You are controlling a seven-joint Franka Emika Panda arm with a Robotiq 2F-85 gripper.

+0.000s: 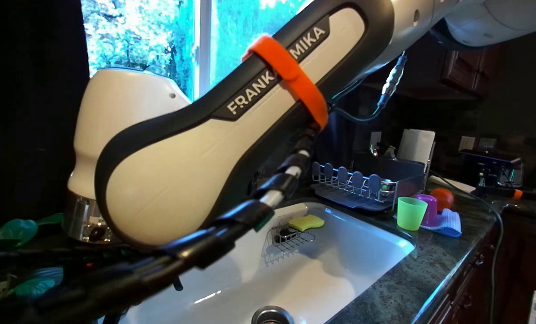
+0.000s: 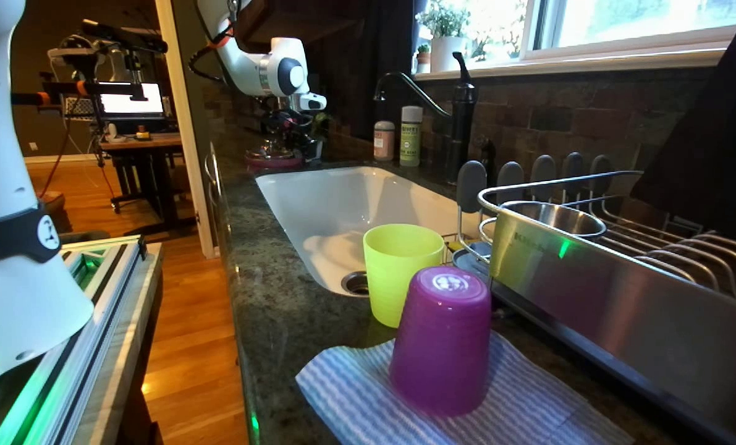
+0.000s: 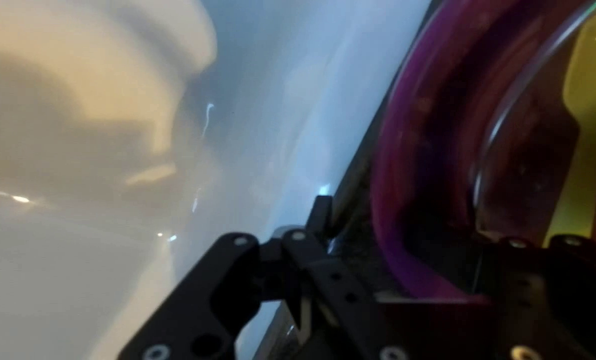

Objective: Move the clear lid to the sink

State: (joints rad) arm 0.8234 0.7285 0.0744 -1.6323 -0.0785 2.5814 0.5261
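Reaching, I'd say: the claw (image 3: 430, 222) hangs spread by what seems the lid (image 3: 525, 167), inside the dish (image 3: 398, 175) at the bench (image 2: 262, 266) edge beside the sink (image 3: 277, 160). Next: pinch the lid's rim, lift.

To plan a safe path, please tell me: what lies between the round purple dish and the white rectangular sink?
The wrist view shows a narrow strip of dark mottled countertop between dish and sink; the black end effector partly hides it.
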